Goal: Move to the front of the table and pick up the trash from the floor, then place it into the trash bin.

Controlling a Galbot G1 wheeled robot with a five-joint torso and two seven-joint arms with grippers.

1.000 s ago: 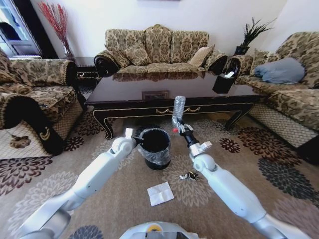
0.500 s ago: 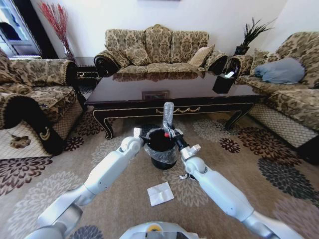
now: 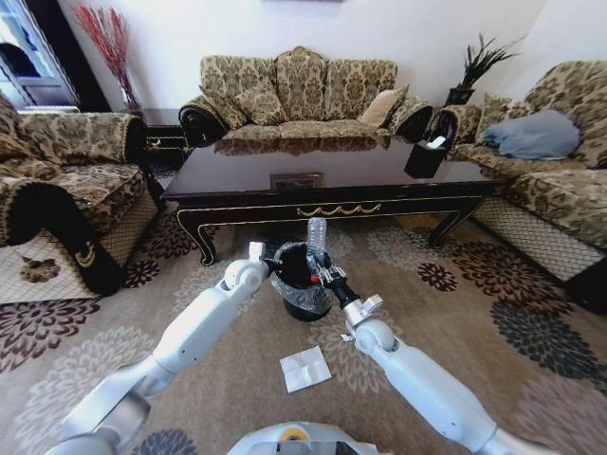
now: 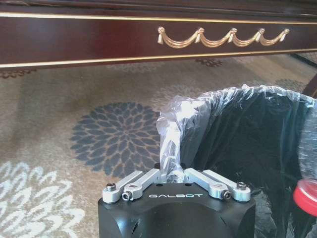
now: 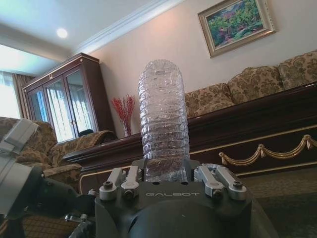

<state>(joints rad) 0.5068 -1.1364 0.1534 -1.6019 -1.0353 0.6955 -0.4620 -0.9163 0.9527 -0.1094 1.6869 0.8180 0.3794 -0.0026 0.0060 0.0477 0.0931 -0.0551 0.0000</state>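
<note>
Black trash bin (image 3: 296, 275); clear bottle (image 5: 163, 119); floral carpet (image 3: 455, 284).

Glossy dark wood on the table (image 3: 322, 171), mirror-smooth on top, with gilt swag ornament along the front rail. Crinkly, shiny clear plastic film around the rim of the trash bin (image 3: 302, 282), black and glossy inside. Ribbed transparent plastic for the bottle (image 5: 164, 121), with a red plastic cap. Matt black casing and brushed bare metal links on the left tool (image 4: 173, 179) and right tool (image 5: 171, 179). Flat white matt paper (image 3: 305, 368) on patterned woven carpet (image 3: 85, 351). Textured brocade cloth on the sofas (image 3: 299, 90).
</note>
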